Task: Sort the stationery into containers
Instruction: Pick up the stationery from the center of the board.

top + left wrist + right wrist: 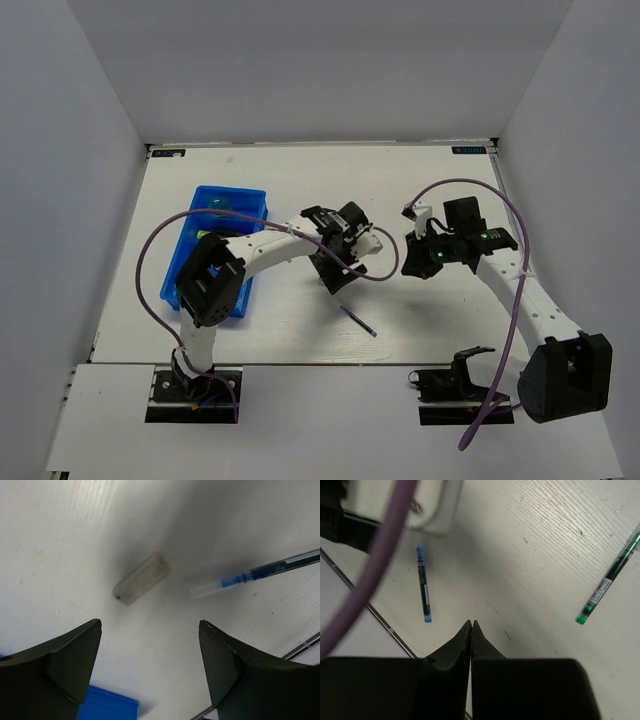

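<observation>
Blue tray (236,193) sits far left, partly hidden by the arm. Left gripper (150,625) is spread wide, with the beige eraser (141,578) lying loose just ahead of the gap and the blue pen (255,573) beside it, end cut off. Right gripper (471,625) is pinched together, empty. Green pen (607,580) lies off to its right, tip cropped.

Top external: high above the near edge, looking down over the whole table (300,180).
Left wrist: close, facing down at the table.
Right wrist: close, facing downward.
Shared: blue pen (357,321), in all three views.
</observation>
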